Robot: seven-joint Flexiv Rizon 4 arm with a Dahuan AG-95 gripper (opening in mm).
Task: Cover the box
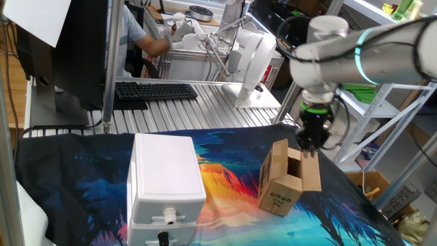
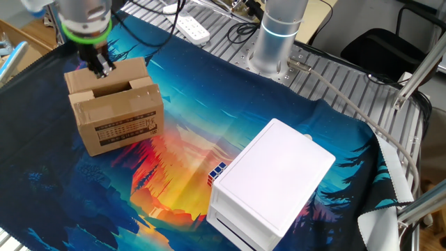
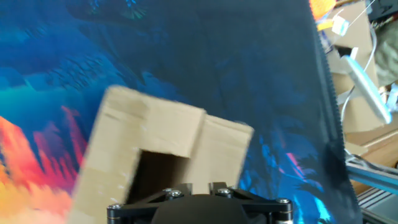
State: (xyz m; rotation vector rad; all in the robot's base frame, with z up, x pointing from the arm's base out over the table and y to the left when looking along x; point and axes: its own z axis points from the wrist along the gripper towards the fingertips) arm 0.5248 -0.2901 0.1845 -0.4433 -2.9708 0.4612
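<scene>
The box [image 1: 283, 181] is a small brown carton with black print on one side, standing on the colourful cloth with its top open. One flap stands upright and another leans outward. In the other fixed view the box [image 2: 115, 115] sits at the left, and in the hand view the blurred box [image 3: 161, 149] fills the lower left with its dark opening showing. My gripper [image 1: 308, 143] hangs just over the outward flap at the box's rim [image 2: 103, 67]. Its fingers look pressed together with nothing between them. The hand view shows the fingertips of the gripper [image 3: 200, 186].
A large white plastic case [image 1: 167, 181] [image 2: 272, 181] with a front drawer knob stands on the cloth beside the box. A small coloured cube [image 2: 217, 172] lies against it. Behind are a keyboard [image 1: 156, 90], a power strip [image 2: 189, 26] and the arm's base [image 2: 279, 35].
</scene>
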